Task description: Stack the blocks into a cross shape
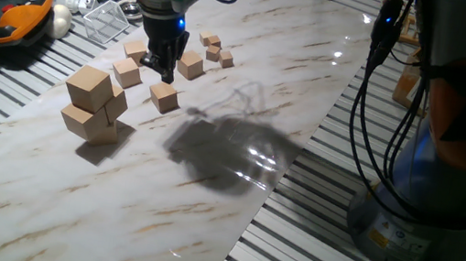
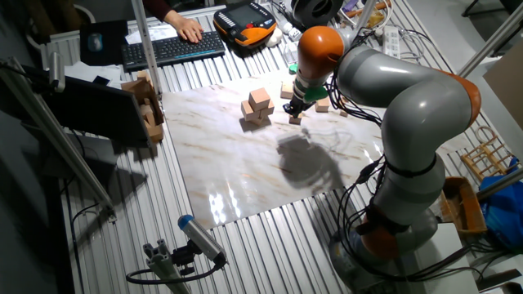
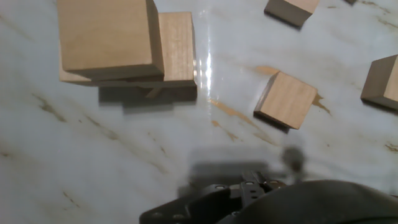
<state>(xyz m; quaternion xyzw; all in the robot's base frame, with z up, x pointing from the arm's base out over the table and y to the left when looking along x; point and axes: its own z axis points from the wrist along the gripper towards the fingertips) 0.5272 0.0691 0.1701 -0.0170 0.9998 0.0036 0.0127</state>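
Gripper (image 1: 167,73) jaw gap hidden from me: hand view showed only dark blurred body at bottom edge, fixed views too small. Could not tell whether it was parted, but it was not holding anything. Blocks (image 1: 94,102) stood as pile of big pale tan cubes, one (image 1: 89,86) on top, smooth unpainted faces; count in pile unclear. Pile sat near worktop (image 1: 155,221) left edge, just left of gripper. Medium cube (image 1: 163,96) lay loose beside gripper. I saw wide bare marble toward near end.
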